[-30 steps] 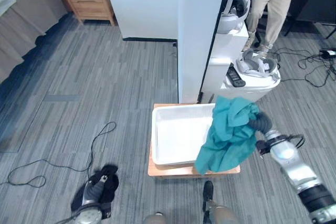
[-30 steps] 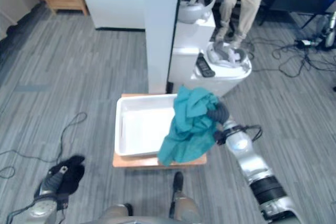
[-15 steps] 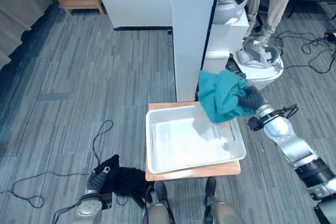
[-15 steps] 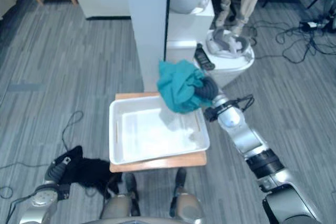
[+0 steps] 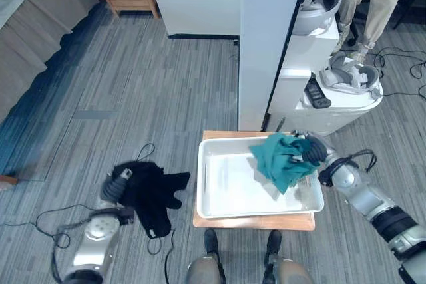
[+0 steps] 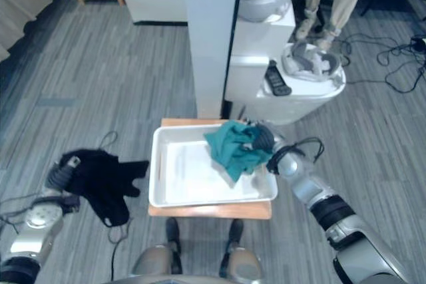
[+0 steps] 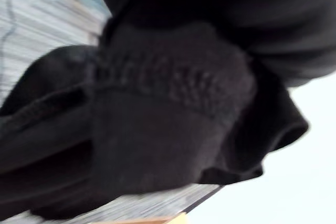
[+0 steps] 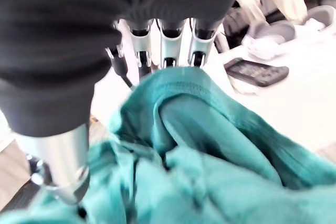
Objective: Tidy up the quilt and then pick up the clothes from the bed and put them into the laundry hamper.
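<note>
Teal crumpled garment [image 5: 283, 159] lies bunched in the far right corner of the shallow white plastic tray [image 5: 226, 191], which serves as the hamper and sits on a low wooden board [image 5: 253, 221] on the grey carpet floor [image 5: 133, 84]; the right hand [image 5: 313, 150] rests against the cloth at the tray's right rim; its wrist view shows silver fingers [image 8: 167, 45] running straight down into the teal fabric, so I judge the hand relaxed rather than clenched, though the tips are hidden in the folds. Step in hand looks like dropping this garment into the tray; the next move calls for lifting the right hand clear without dragging cloth back over the rim. Black knitted garment [image 5: 150, 191] hangs from the left hand [image 5: 114, 187], well to the left of the tray and draped down to the carpet; those fingers are closed on it, though cloth covers them in the wrist view [image 7: 168, 103]; that piece needs carrying across and over the near-left rim. Behind the tray stand a white pillar [image 5: 266, 38] and a white cabinet [image 5: 333, 108] with headsets; a person's legs [image 5: 379, 4] show beyond.
</note>
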You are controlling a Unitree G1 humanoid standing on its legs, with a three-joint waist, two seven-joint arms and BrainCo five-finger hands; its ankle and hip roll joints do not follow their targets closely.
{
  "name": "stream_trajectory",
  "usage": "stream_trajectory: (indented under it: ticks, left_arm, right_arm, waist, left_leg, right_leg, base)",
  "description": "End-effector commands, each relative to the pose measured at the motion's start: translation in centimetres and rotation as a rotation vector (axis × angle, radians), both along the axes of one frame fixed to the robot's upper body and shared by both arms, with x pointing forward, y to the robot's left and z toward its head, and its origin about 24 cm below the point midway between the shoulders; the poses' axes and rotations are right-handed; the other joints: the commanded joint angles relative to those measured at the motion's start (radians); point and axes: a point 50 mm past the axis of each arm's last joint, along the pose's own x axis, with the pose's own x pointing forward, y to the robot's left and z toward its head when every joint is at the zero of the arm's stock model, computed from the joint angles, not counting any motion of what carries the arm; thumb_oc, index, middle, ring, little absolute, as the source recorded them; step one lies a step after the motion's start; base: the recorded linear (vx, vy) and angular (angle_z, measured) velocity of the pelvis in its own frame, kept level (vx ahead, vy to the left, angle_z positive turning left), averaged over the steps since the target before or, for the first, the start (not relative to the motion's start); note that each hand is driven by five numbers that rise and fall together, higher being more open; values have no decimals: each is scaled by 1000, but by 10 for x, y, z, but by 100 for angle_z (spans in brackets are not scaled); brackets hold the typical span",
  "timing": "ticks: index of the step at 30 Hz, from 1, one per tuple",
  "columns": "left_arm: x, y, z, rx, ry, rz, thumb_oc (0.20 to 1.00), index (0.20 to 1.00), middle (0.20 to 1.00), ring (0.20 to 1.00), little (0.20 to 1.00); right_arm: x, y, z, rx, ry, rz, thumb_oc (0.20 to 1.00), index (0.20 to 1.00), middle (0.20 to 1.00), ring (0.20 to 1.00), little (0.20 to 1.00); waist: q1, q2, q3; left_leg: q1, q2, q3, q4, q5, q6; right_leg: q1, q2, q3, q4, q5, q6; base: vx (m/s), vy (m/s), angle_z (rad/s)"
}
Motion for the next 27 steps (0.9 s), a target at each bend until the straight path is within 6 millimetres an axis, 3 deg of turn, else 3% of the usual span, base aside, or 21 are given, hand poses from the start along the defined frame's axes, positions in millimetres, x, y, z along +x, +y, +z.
stream_trajectory:
  ticks: [1,5,6,7,11,12,15,16,17,19,22,26,27]
  left_arm:
    - [20,1,45,73,-238,-19,200,200,200,200,200]
    - [36,-53,61,148,-329,-186,200,200,200,200,200]
    - [30,-63,94,145,-489,-209,200,200,200,200,200]
    - [24,-75,104,146,-532,-272,200,200,200,200,200]
    - [25,-94,117,164,-609,-334,200,200,200,200,200]
    - [28,-104,124,178,-641,-364,200,200,200,200,200]
    - [36,-113,129,207,-662,-375,200,200,200,200,200]
    - [45,-119,130,246,-654,-374,200,200,200,200,200]
    - [45,-119,130,247,-656,-375,200,200,200,200,200]
    - [61,-129,128,311,-628,-379,200,200,200,200,200]
    - [74,-139,106,316,-510,-403,200,200,200,200,200]
    - [76,-142,88,290,-430,-414,200,200,200,200,200]
    - [75,-143,70,272,-356,-416,200,200,200,200,200]
  right_arm:
    - [2,-3,30,-137,-196,41,1000,1000,1000,1000,1000]
    - [-12,-4,9,-190,-187,21,1000,1000,1000,1000,1000]
    - [-18,-13,8,-193,-204,-13,1000,1000,1000,1000,1000]
    - [-24,-16,-3,-166,-170,-40,1000,1000,1000,1000,1000]
    - [-34,-25,-15,-138,-138,-98,1000,1000,1000,1000,1000]
    - [-43,-32,-22,-112,-118,-130,1000,1000,1000,1000,1000]
    - [-54,-36,-35,-87,-70,-161,1000,1000,1000,1000,1000]
    - [-63,-38,-47,-76,-21,-175,1000,1000,1000,1000,1000]
    - [-64,-38,-47,-76,-22,-177,1000,1000,1000,1000,1000]
    - [-75,-40,-67,-66,54,-194,1000,1000,1000,1000,1000]
    - [-88,-41,-86,-66,140,-208,1000,1000,1000,1000,1000]
    - [-92,-42,-91,-72,167,-215,1000,1000,1000,1000,1000]
    - [-91,-41,-94,-72,177,-219,1000,1000,1000,1000,1000]
  waist:
    - [-22,17,-50]
    - [-56,-7,-75]
    - [-55,-8,-81]
    - [-63,-10,-86]
    - [-94,-18,-105]
    - [-124,-14,-109]
    - [-150,-8,-114]
    - [-181,-2,-117]
    - [-179,-3,-117]
    - [-216,5,-117]
    - [-250,9,-114]
    - [-260,11,-108]
    - [-265,14,-98]
  left_leg:
    - [84,63,33,-1,-38,-71]
    - [111,60,39,-1,-56,-63]
    - [113,58,36,-1,-60,-59]
    - [118,58,36,-1,-63,-58]
    - [132,57,58,-1,-68,-54]
    - [148,56,77,-1,-77,-52]
    - [156,55,100,-1,-78,-51]
    - [170,54,114,-1,-88,-51]
    - [167,54,116,-1,-84,-50]
    - [183,49,141,-1,-97,-48]
    - [194,46,169,-1,-103,-45]
    - [192,45,186,-1,-102,-46]
    - [184,43,194,-1,-99,-46]
  right_leg:
    - [79,-44,3,2,-181,97]
    - [90,-42,19,2,-180,99]
    - [90,-41,24,2,-180,99]
    - [91,-41,28,2,-180,99]
    - [86,-41,49,2,-176,103]
    - [86,-41,64,2,-175,109]
    - [77,-42,85,2,-168,111]
    - [80,-44,96,2,-169,117]
    - [76,-44,97,2,-165,115]
    - [71,-44,121,2,-163,123]
    - [58,-45,146,2,-155,128]
    - [42,-46,159,2,-149,130]
    - [27,-47,166,2,-143,130]
  base:
    - [22,23,-4]
    - [16,5,-7]
    - [0,0,0]
    - [7,-5,-6]
    - [10,10,-24]
    - [-8,22,-37]
    - [31,36,-42]
    - [26,37,-48]
    - [65,50,-29]
    - [58,39,-37]
    - [44,12,-31]
    - [8,-4,-23]
    - [-16,4,-17]
